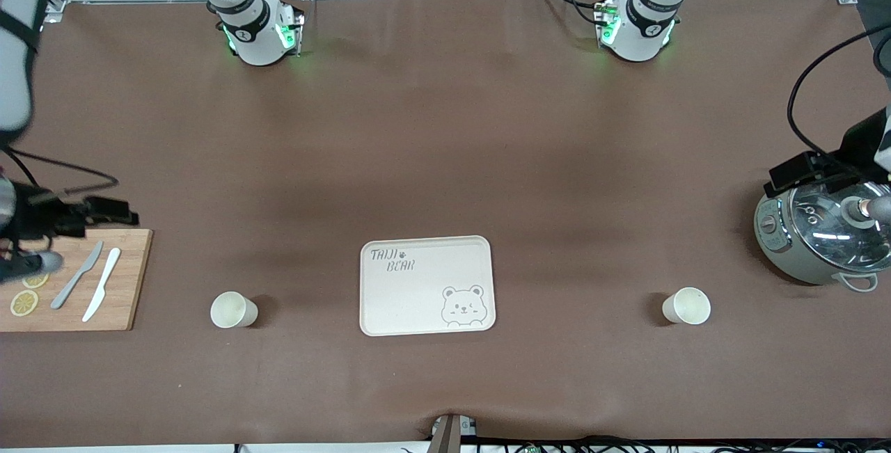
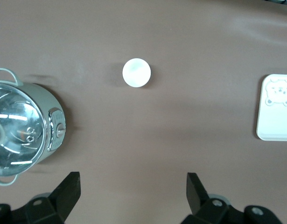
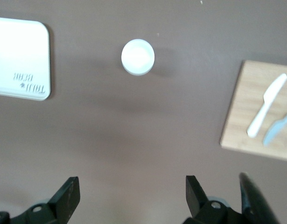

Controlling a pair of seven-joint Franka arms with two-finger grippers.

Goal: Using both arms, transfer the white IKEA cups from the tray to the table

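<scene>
Two white IKEA cups stand upright on the brown table, one on each side of the cream bear tray (image 1: 426, 286). One cup (image 1: 234, 310) is toward the right arm's end and shows in the right wrist view (image 3: 138, 56). The other cup (image 1: 686, 305) is toward the left arm's end and shows in the left wrist view (image 2: 136, 72). My right gripper (image 3: 132, 189) hangs open and empty high over bare table beside the cutting board. My left gripper (image 2: 132, 186) is also open and empty, high up beside the pot. Neither gripper touches a cup.
A wooden cutting board (image 1: 129, 279) with two knives and lemon slices lies at the right arm's end. A grey-green pot with a glass lid (image 1: 821, 234) stands at the left arm's end. The tray (image 2: 276, 107) (image 3: 19, 58) has nothing on it.
</scene>
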